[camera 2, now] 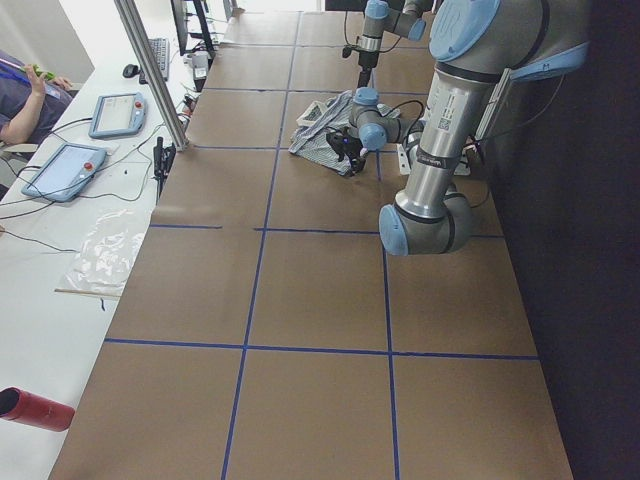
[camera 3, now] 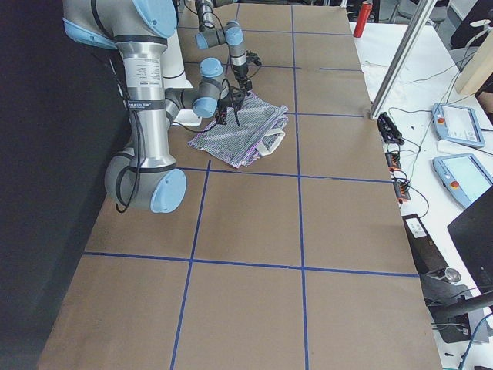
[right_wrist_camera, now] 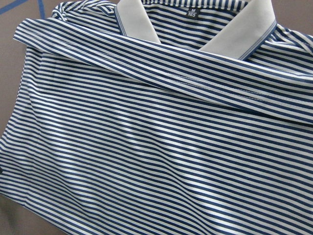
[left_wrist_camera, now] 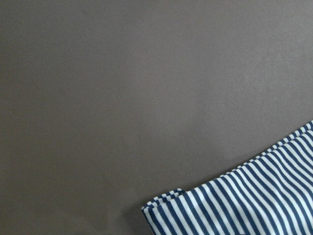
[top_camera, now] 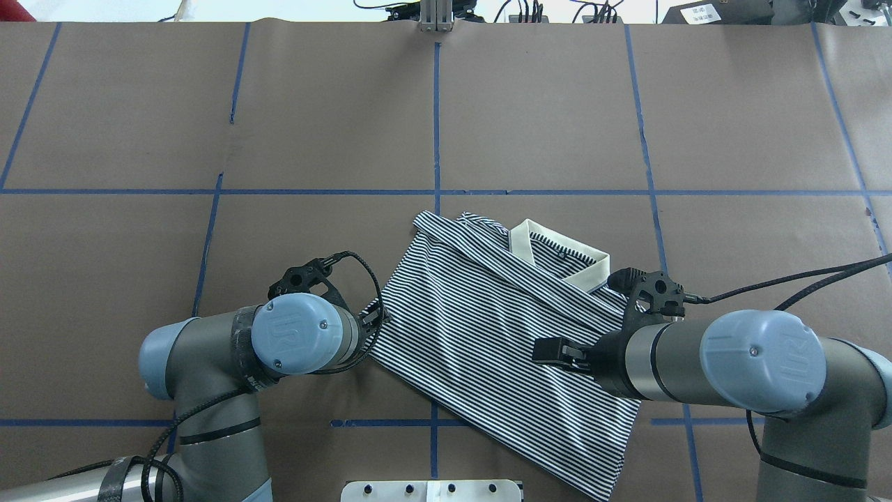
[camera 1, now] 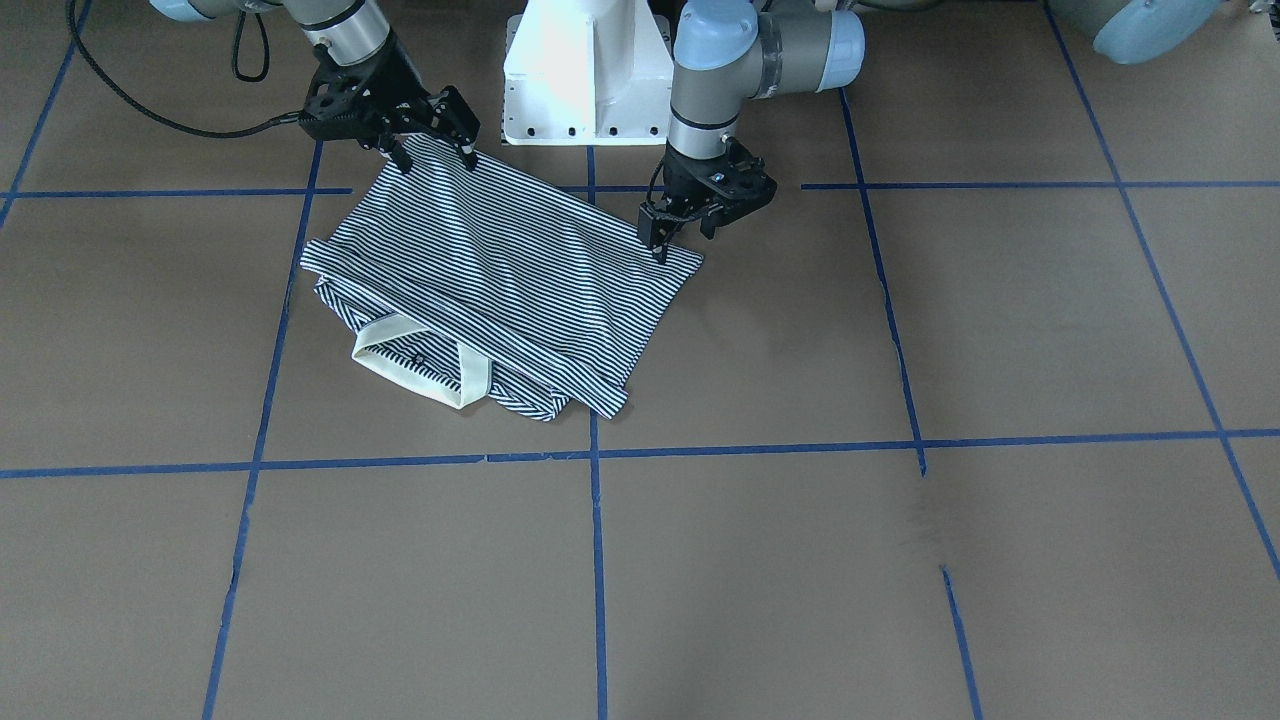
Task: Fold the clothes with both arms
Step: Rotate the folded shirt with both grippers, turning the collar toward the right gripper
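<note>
The striped polo shirt (camera 1: 500, 270) lies folded into a rough rectangle on the brown table, near the robot's base. Its cream collar (camera 1: 420, 370) points away from the robot. The shirt also shows in the overhead view (top_camera: 488, 328). My left gripper (camera 1: 685, 235) is open, with one fingertip at the shirt's corner on my left side. That corner (left_wrist_camera: 254, 200) lies flat on the table in the left wrist view. My right gripper (camera 1: 432, 152) is open and hovers over the shirt. The right wrist view shows the shirt (right_wrist_camera: 156, 147) and collar (right_wrist_camera: 244, 34) from above, with no fingers visible.
The white pedestal base (camera 1: 590, 80) stands just behind the shirt. Blue tape lines (camera 1: 598, 560) grid the brown table. Beside the table are operator tablets (camera 2: 65, 170), a red can (camera 2: 30, 408) and a metal post (camera 3: 400, 62).
</note>
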`<state>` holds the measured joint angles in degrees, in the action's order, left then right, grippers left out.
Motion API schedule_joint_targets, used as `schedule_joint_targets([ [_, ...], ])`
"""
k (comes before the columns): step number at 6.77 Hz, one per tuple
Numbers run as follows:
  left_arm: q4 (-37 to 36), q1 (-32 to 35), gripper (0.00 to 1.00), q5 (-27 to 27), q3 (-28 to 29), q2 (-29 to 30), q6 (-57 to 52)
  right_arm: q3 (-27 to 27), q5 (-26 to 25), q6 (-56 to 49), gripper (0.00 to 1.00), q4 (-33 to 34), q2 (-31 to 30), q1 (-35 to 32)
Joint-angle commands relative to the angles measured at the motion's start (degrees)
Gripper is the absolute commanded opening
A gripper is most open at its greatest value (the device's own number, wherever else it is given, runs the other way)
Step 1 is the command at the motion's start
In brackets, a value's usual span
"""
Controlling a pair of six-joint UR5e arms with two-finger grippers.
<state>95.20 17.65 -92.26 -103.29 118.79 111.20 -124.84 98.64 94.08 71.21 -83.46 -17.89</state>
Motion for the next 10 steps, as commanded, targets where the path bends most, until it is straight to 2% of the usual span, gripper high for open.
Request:
schedule_joint_targets([
  [1, 0.1, 0.0, 0.68, 0.3, 0.4, 0.1, 1.0, 0.1, 0.2, 0.0, 1.0, 0.1, -0.2, -0.1],
  [2, 0.1, 0.0, 0.43, 0.3, 0.5, 0.1, 1.9, 0.1, 0.2, 0.0, 1.0, 0.1, -0.3, -0.2],
  [3, 0.1, 0.0, 0.02, 0.3, 0.4, 0.1, 1.9, 0.1, 0.2, 0.0, 1.0, 0.1, -0.3, -0.2],
  [6, 0.1, 0.5, 0.0, 0.3, 0.3, 0.2, 1.0, 0.0, 0.2, 0.0, 1.0, 0.1, -0.4, -0.2],
  [10, 0.1, 8.2, 0.0, 0.3, 2.5, 0.5, -1.8, 0.0, -0.2, 0.0, 1.0, 0.1, -0.4, -0.4],
])
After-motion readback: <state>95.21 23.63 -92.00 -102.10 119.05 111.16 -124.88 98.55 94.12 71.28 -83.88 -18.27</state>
